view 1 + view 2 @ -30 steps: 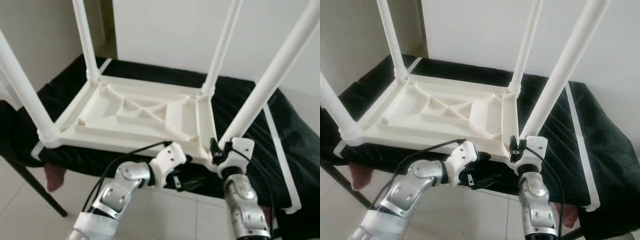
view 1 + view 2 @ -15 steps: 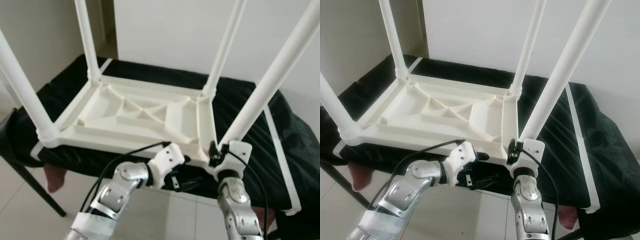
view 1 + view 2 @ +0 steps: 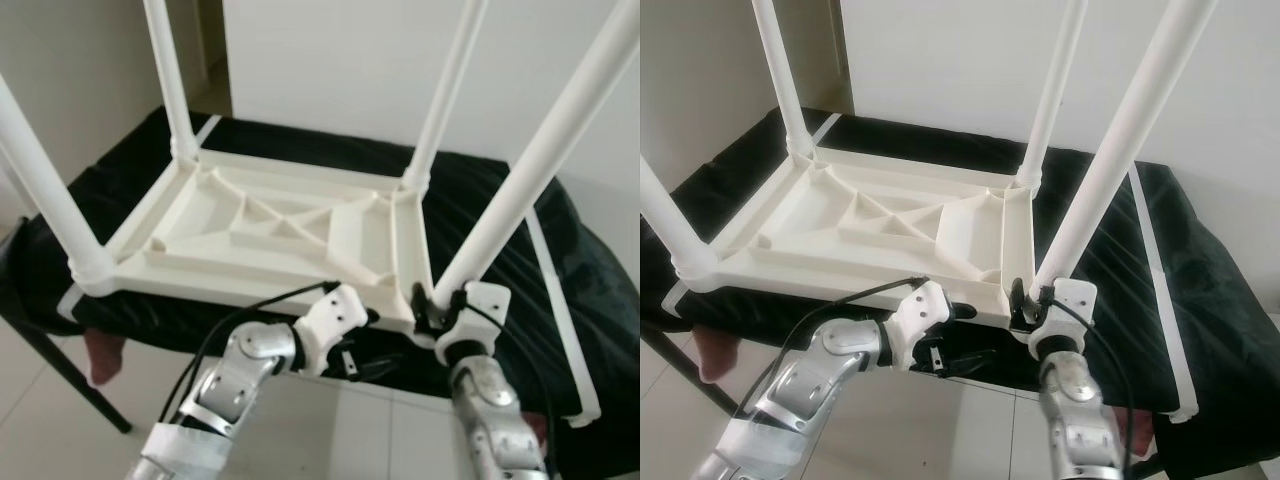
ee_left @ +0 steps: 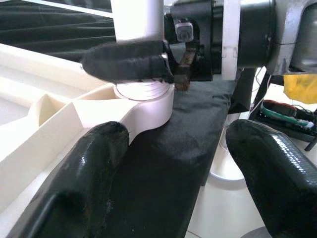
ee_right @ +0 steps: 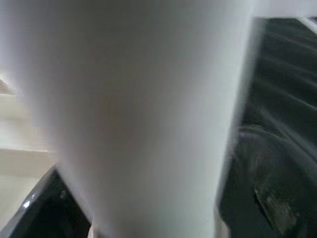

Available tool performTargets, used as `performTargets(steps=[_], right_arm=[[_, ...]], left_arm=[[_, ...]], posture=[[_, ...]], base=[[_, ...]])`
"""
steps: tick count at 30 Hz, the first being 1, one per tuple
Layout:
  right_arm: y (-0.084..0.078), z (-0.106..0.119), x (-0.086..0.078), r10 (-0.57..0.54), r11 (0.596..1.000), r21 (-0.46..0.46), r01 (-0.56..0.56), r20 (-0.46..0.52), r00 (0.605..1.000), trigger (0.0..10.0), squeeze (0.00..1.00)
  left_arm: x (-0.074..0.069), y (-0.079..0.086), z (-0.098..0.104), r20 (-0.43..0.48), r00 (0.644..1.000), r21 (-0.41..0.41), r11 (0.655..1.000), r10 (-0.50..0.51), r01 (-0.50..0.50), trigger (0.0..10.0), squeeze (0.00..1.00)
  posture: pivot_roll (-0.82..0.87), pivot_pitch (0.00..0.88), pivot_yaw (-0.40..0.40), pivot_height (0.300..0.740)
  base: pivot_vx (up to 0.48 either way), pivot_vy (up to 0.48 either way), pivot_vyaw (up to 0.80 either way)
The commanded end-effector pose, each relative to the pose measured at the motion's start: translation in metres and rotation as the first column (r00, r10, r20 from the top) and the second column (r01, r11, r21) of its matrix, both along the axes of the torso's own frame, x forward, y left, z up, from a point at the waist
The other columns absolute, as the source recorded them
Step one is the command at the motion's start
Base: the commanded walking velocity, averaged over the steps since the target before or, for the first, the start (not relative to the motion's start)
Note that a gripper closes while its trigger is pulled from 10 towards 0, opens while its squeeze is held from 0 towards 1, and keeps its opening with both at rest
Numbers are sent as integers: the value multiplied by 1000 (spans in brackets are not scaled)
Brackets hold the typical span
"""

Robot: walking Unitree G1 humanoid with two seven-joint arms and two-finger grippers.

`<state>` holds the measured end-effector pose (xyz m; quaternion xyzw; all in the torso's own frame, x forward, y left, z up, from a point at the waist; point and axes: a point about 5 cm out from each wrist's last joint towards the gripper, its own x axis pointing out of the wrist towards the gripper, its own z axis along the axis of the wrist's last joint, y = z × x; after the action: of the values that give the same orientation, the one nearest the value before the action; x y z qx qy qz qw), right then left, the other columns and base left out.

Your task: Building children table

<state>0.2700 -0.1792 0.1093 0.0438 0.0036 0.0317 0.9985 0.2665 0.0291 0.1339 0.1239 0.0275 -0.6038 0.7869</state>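
I'm working at the near right corner of the upturned white table top (image 3: 270,235), which lies underside-up on a black cloth (image 3: 500,215) with all four legs standing in its corner sockets. The leg that matters is the near right leg (image 3: 530,185): its long axis runs up and away from that corner, leaning slightly outward to the right as the head camera sees it. My right gripper (image 3: 1025,305) is right at the foot of that leg, just above the socket, and the right wrist view has the white tube standing between the two open dark fingers — so I read it as not clamped on the leg. From the left wrist view one black finger of the right gripper lies across the tube just above the socket collar. My left gripper (image 3: 352,352) sits lower and to the left of that same corner, below the table's front edge, fingers spread wide and holding nothing — the corner socket lies straight ahead of it. Since the right arm is already at the leg, I judge any seating push or twist must follow the leg's own axis, down into the corner.
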Motion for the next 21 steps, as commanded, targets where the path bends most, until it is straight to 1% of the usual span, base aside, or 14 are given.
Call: performTargets(steps=[1,2,3,6,7,9,10,12,13,16,17,19,20,21], right_arm=[[-5,-2,1,65,998,-25,-65,9,998,10000,0],[-6,0,2,91,995,-48,-90,17,996,10000,0],[-6,0,2,91,995,-48,-90,17,996,10000,0],[-7,4,4,161,984,-87,-157,30,987,10000,0],[-7,4,4,161,984,-87,-157,30,987,10000,0],[-7,9,8,233,967,-120,-227,43,971,10000,0],[-7,9,8,233,967,-120,-227,43,971,10000,0],[-8,13,12,284,952,-136,-276,46,958,10000,0],[-8,13,12,284,952,-136,-276,46,958,10000,0],[-6,14,15,354,926,-153,-345,40,934,10000,0],[-6,13,16,363,921,-160,-354,28,931,3176,0],[-6,11,17,366,919,-165,-358,21,930,3176,0],[-7,9,17,368,918,-165,-362,6,930,1098,0],[-7,7,18,369,917,-165,-364,-5,930,1098,0]], left_arm=[[2,0,-2,5,999,0,999,46,-46,10000,0],[2,0,-2,6,999,-1,999,47,-47,10000,0],[2,0,-2,6,999,-1,999,47,-47,10000,0],[3,1,-1,7,999,0,999,49,-49,10000,0],[3,1,-1,7,999,0,999,49,-49,10000,0],[3,1,-1,6,999,1,999,49,-49,10000,0],[3,1,-1,6,999,1,999,49,-49,10000,0],[3,1,-2,5,999,0,999,50,-50,10000,0],[3,1,-2,5,999,0,999,50,-50,10000,0],[3,1,-1,6,999,-2,999,51,-51,10000,0],[3,1,-1,8,999,-1,999,52,-52,10000,0],[3,1,-1,8,999,-1,999,53,-53,10000,0],[3,1,0,9,998,-1,999,54,-54,10000,0],[3,1,0,10,998,-1,998,55,-55,10000,0]], posture=[[21,1,-54,740],[21,1,-54,740],[21,1,-54,740],[21,1,-53,740],[21,1,-53,740],[23,0,-53,740],[23,0,-53,740],[25,0,-54,740],[25,0,-54,740],[27,0,-57,740],[30,0,-59,740],[30,0,-59,740],[35,0,-62,740],[35,0,-62,740]], base=[[0,0,0],[0,0,0],[0,0,0],[0,0,0],[0,0,0],[0,0,0],[0,0,0],[0,0,0],[0,0,0],[0,0,0],[0,0,0],[0,0,0],[0,0,0],[0,0,0]])
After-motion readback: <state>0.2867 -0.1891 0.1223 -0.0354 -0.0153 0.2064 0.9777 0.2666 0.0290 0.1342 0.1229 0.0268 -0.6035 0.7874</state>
